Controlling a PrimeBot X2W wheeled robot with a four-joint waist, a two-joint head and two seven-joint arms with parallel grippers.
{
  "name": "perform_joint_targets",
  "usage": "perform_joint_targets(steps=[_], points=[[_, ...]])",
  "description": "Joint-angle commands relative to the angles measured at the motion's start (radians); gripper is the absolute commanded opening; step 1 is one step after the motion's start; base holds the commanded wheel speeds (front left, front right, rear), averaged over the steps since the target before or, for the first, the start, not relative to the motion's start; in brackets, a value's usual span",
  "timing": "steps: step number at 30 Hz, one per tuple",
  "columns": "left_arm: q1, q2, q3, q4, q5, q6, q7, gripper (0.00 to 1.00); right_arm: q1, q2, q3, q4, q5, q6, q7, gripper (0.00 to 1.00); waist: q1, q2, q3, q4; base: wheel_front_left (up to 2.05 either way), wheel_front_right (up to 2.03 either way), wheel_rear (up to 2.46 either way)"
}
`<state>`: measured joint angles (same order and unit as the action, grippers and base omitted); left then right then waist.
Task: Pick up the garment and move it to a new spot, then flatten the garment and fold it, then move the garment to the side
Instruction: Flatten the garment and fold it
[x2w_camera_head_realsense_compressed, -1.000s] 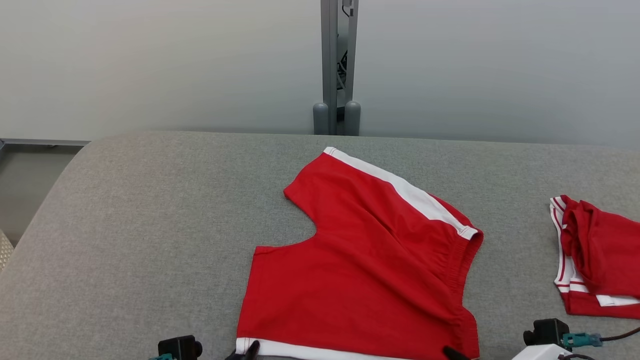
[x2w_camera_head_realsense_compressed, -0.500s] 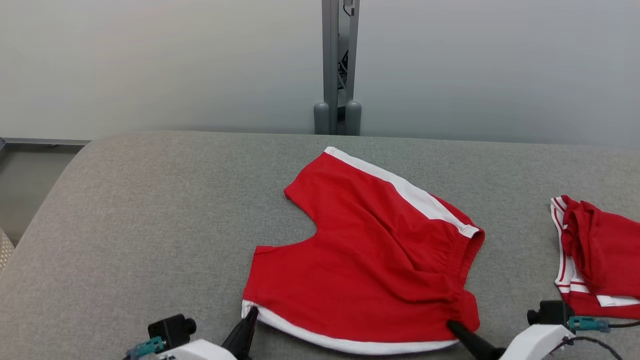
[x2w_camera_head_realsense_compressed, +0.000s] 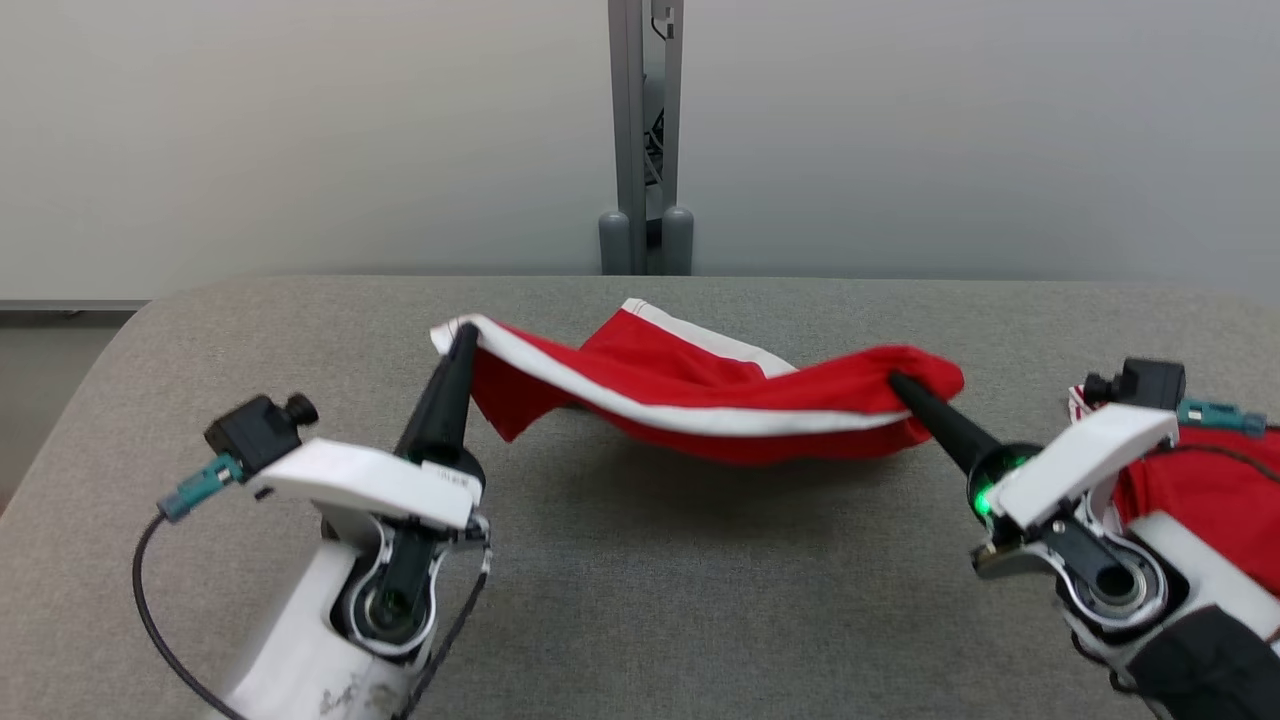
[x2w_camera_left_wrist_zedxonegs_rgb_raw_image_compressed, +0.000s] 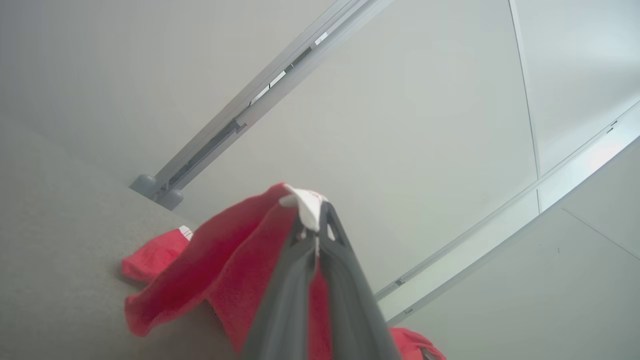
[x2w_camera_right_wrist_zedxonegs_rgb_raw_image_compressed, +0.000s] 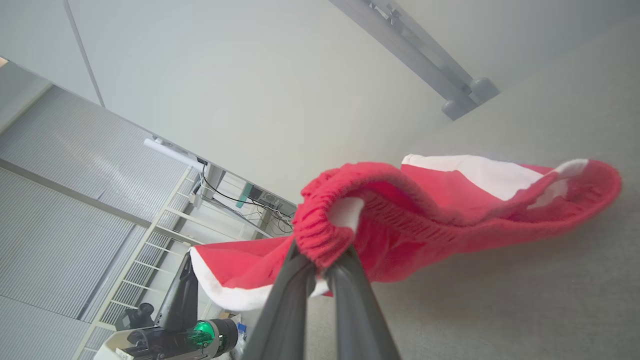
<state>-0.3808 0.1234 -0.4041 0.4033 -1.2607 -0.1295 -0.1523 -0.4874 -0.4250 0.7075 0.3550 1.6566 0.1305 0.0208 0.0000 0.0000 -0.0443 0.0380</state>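
Head view: left hand (x2w_camera_head_realsense_compressed: 464, 337) and right hand (x2w_camera_head_realsense_compressed: 894, 379) pinch the garment (x2w_camera_head_realsense_compressed: 700, 388).

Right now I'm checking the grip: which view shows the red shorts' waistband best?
The right wrist view: the gathered waistband sits close up, pinched in the right claw. The head view shows it bunched at that claw's tip. The left wrist view shows the white hem instead.

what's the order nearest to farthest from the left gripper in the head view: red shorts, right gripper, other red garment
1. red shorts: clamped in the left gripper.
2. right gripper: holding their right end.
3. other red garment: far right.
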Motion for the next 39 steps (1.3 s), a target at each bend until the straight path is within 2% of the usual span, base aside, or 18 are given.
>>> perform_joint_targets(steps=[1, 6, 9, 13, 15, 19, 25, 29, 32, 35, 39], points=[[-0.035, 0.002, 0.009, 0.010, -0.006, -0.001, -0.006, 0.00, -0.028, 0.010, -0.011, 0.009, 0.012, 0.000, 0.009, 0.00, 0.0000, 0.0000, 0.005, -0.006, 0.00, 0.00, 0.00], [-0.216, -0.020, 0.039, 0.085, -0.006, 0.013, -0.014, 0.00, -0.194, 0.077, -0.050, 0.102, 0.019, 0.000, 0.041, 0.00, 0.0000, 0.0000, 0.039, -0.024, 0.00, 0.00, 0.00], [-0.349, -0.030, 0.053, 0.173, -0.001, 0.060, -0.013, 0.00, -0.310, 0.117, -0.045, 0.199, -0.013, 0.000, 0.054, 0.00, 0.0000, 0.0000, 0.085, -0.029, 0.00, 0.00, 0.00], [-0.550, -0.047, 0.071, 0.300, -0.001, 0.100, -0.013, 0.00, -0.499, 0.176, -0.031, 0.339, -0.068, 0.001, 0.063, 0.00, 0.0000, 0.0000, 0.186, -0.044, 0.00, 0.00, 0.00], [-0.698, -0.052, 0.058, 0.389, 0.025, 0.098, -0.017, 0.00, -0.635, 0.210, -0.030, 0.423, -0.101, 0.001, 0.055, 0.00, 0.0000, 0.0000, 0.261, -0.048, 0.00, 0.00, 0.00], [-0.888, -0.058, 0.061, 0.489, 0.038, 0.099, -0.034, 0.00, -0.804, 0.241, -0.024, 0.490, -0.152, 0.001, 0.022, 0.00, 0.0000, 0.0000, 0.369, -0.049, 0.00, 0.00, 0.00], [-1.080, -0.066, 0.071, 0.583, 0.042, 0.082, -0.082, 0.00, -0.970, 0.258, -0.022, 0.522, -0.208, 0.001, -0.070, 0.00, 0.0000, 0.0000, 0.490, -0.038, 0.00, 0.00, 0.00], [-1.184, -0.070, 0.090, 0.602, 0.050, 0.048, -0.110, 0.00, -1.058, 0.266, -0.030, 0.510, -0.232, 0.001, -0.176, 0.00, 0.0000, 0.0000, 0.567, -0.026, 0.00, 0.00, 0.00], [-1.212, -0.069, 0.146, 0.567, 0.067, 0.030, -0.112, 0.00, -1.090, 0.267, -0.013, 0.497, -0.255, 0.001, -0.235, 0.00, 0.0000, 0.0000, 0.617, -0.018, 0.00, 0.00, 0.00], [-1.200, -0.070, 0.195, 0.529, 0.097, 0.024, -0.112, 0.00, -1.086, 0.275, -0.022, 0.480, -0.233, 0.001, -0.260, 0.00, 0.0000, 0.0000, 0.658, -0.013, 0.00, 0.00, 0.00], [-1.188, -0.069, 0.289, 0.460, 0.150, 0.024, -0.112, 0.00, -1.087, 0.258, -0.019, 0.453, -0.268, 0.001, -0.283, 0.00, 0.0000, 0.0000, 0.709, -0.007, 0.00, 0.00, 0.00]])
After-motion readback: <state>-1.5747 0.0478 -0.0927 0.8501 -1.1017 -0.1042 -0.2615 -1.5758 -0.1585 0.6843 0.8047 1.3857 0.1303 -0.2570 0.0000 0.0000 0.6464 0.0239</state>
